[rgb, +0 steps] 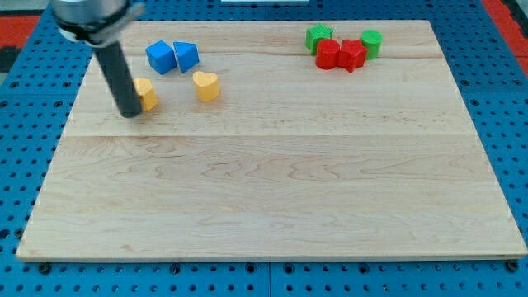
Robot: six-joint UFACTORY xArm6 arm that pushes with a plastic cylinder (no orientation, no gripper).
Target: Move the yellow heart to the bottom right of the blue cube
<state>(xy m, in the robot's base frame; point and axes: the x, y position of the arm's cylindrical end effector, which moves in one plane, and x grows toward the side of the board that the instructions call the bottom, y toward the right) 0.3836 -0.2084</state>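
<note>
**Rod tip beside a yellow block, heart lying apart near the blue cube**

A pale wooden board lies on a blue pegboard surface dotted with holes; no writing, label or brand can be read anywhere.

The arm carries no jaws at all, only a dark rod, so nothing is grasped or released. My tip rests on the board near the view's top left, touching or just beside the left face of a yellow block whose shape is partly hidden by the rod.

Taking the blue cube as landmark: my tip sits below it and slightly to the view's left. The yellow heart lies below the cube and to its right, near it but not touching, and apart from my tip, with the partly hidden yellow block between the two. A second blue block, wedge-like, stands just beside the cube on its right, above the heart and to its left.

Well away to the cube's right, near the board's top edge, four blocks cluster together: a green star-like block, a green cylinder, and two red blocks touching each other.
</note>
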